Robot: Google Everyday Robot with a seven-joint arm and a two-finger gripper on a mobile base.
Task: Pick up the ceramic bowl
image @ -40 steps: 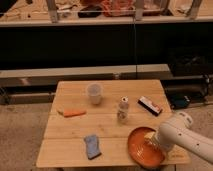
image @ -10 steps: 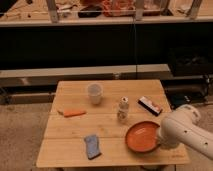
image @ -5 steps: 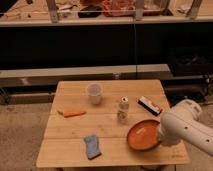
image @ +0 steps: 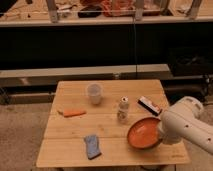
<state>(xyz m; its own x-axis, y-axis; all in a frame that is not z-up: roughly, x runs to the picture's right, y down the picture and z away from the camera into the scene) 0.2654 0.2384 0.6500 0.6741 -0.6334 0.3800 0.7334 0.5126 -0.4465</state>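
The ceramic bowl (image: 144, 134), wide, shallow and orange-red, is above the table's front right. It is held tilted in the air with its inside facing left, and its right rim is lifted. My gripper (image: 161, 135) is at that right rim, mostly hidden behind my white arm (image: 184, 126), and is shut on the bowl.
On the wooden table (image: 110, 88) stand a translucent cup (image: 94, 93) and a small white bottle (image: 123, 110) just left of the bowl. An orange item (image: 73, 112), a blue cloth (image: 92, 145) and a dark bar (image: 150, 105) lie there. A dark shelf unit stands behind.
The bowl lay flat on the table four seconds ago. It now hangs tilted in the air, highest at its right rim, and my arm has shifted straight up with it.
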